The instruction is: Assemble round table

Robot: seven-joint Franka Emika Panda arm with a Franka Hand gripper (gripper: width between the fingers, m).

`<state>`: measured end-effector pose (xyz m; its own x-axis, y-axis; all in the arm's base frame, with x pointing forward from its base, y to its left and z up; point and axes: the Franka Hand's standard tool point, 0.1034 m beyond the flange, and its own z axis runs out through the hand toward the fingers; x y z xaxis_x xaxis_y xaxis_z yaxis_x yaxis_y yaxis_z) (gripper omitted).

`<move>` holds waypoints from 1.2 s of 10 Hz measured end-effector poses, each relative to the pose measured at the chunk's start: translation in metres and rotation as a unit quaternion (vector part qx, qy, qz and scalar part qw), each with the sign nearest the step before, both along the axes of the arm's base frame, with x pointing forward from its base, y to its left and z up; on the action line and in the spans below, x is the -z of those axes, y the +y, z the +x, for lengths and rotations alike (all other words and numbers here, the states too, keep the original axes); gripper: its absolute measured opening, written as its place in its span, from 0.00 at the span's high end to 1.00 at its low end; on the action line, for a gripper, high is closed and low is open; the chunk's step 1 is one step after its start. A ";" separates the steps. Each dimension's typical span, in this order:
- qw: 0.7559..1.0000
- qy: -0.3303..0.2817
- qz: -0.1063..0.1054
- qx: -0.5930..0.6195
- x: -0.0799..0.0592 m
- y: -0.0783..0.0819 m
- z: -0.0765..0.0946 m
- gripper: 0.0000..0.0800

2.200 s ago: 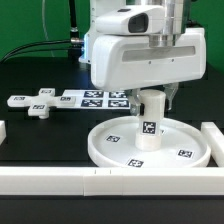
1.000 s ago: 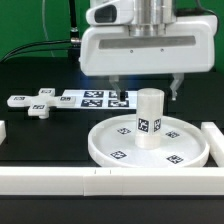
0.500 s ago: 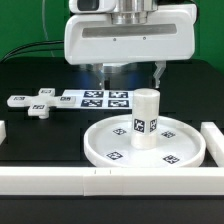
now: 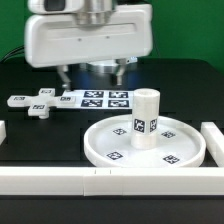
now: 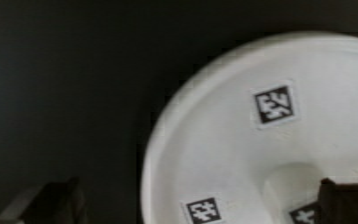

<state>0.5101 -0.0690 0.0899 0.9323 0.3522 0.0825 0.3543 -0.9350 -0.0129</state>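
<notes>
Gripper has shifted toward 9 o'clock, jaws spread and empty. Cylinder stands upright at disc centre. Cross-shaped piece lies at 10 o'clock and is likely next; centre jaws squarely over it before descending.

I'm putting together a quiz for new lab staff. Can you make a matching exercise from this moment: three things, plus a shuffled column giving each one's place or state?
Things:
1. short cylinder
2. cross-shaped piece
3. gripper

Place or state:
A. open and empty, raised near the marker board
B. upright on the round disc
C. flat on the black table, at the exterior view's left

Pairs: 1-B; 2-C; 3-A
</notes>
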 end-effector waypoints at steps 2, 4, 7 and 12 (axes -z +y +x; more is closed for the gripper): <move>1.000 0.002 0.003 0.016 0.001 0.010 0.000 0.19; 1.000 0.002 0.001 -0.005 0.002 0.006 -0.001 0.19; 0.986 0.011 -0.008 -0.167 0.015 -0.036 -0.019 0.19; 0.982 0.012 -0.008 -0.187 0.015 -0.060 -0.027 0.19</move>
